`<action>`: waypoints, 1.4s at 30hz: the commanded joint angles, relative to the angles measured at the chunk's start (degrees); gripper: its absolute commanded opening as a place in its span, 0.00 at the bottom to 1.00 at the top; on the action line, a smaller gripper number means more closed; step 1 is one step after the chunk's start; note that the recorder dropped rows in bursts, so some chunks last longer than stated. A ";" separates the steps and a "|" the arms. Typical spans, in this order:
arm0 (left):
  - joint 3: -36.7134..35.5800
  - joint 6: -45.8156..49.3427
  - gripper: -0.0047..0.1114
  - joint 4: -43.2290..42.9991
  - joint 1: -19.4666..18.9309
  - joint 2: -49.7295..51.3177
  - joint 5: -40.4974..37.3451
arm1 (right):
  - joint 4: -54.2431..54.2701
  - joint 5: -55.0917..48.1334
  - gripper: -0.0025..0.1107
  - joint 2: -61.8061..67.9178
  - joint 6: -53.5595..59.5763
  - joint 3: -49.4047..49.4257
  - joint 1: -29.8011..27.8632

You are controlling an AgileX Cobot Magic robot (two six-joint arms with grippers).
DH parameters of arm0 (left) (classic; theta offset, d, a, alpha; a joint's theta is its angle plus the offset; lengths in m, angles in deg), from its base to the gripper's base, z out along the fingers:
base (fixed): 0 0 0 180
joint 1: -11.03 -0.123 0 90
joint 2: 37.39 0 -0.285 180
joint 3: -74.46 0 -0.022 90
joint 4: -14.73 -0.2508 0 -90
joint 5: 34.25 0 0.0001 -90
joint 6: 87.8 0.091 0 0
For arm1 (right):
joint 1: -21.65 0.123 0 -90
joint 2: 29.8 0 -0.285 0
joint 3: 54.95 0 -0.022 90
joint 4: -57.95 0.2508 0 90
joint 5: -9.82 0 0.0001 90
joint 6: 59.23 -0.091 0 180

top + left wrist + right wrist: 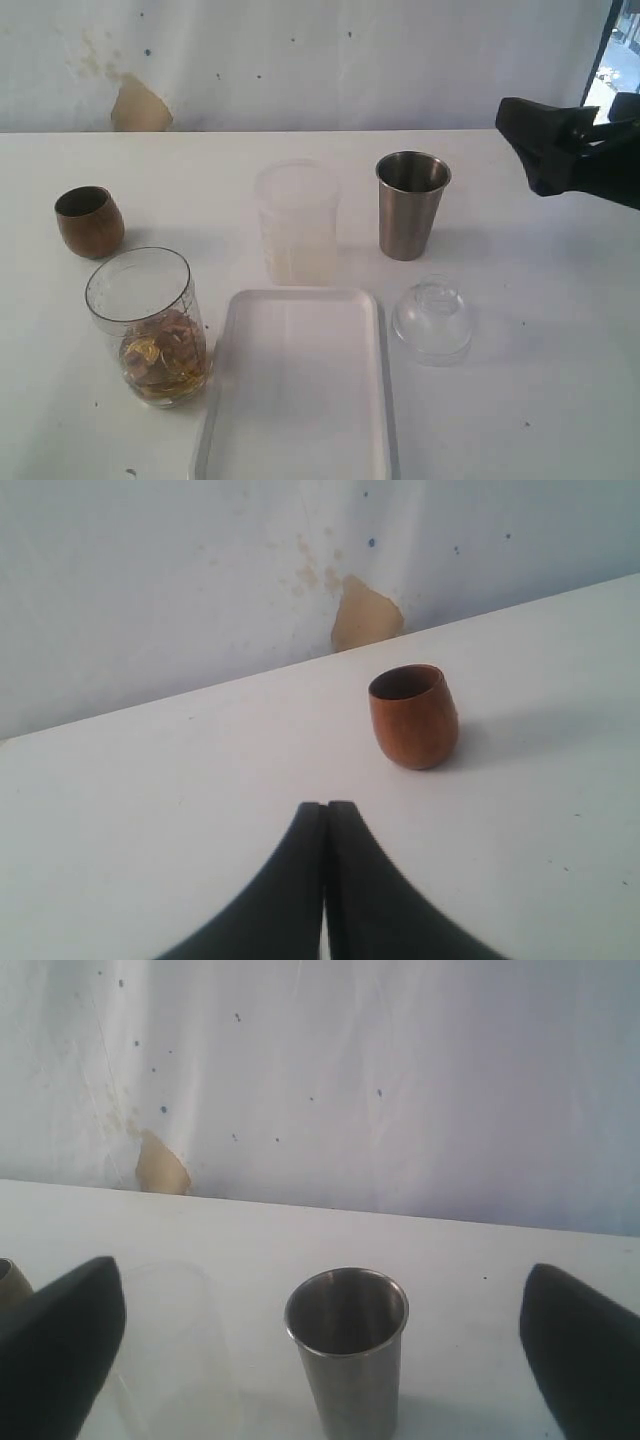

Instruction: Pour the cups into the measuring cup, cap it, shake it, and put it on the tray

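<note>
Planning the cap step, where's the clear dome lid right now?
Exterior view, right of centre: the clear dome lid sits beside the right edge of the white tray, nearer the camera than the steel tumbler.

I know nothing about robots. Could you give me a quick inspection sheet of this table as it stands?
Surface: white table, a few dark specks.
Job's things: wooden cup; steel tumbler; measuring cup, beyond the tray; drinking glass, holding gold-brown bits; tray, empty; dome lid, beside the tray.
Clutter: nothing seen.
Grippers: left gripper shut, empty; right gripper open, empty.
Cables: nothing seen.
Surroundings: stained white wall.
</note>
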 commanded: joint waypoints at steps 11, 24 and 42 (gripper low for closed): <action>-0.32 -15.10 0.04 -2.06 0.30 -0.28 1.03 | -0.18 0.39 0.95 -0.37 0.82 0.25 -0.39; -0.32 -15.10 0.04 -1.95 0.12 -0.28 1.23 | -0.18 0.39 0.95 -0.37 0.82 0.25 -0.39; -0.32 -15.10 0.04 -1.95 -0.32 -0.28 1.23 | 0.74 1.20 0.95 -0.37 -1.29 0.25 -0.39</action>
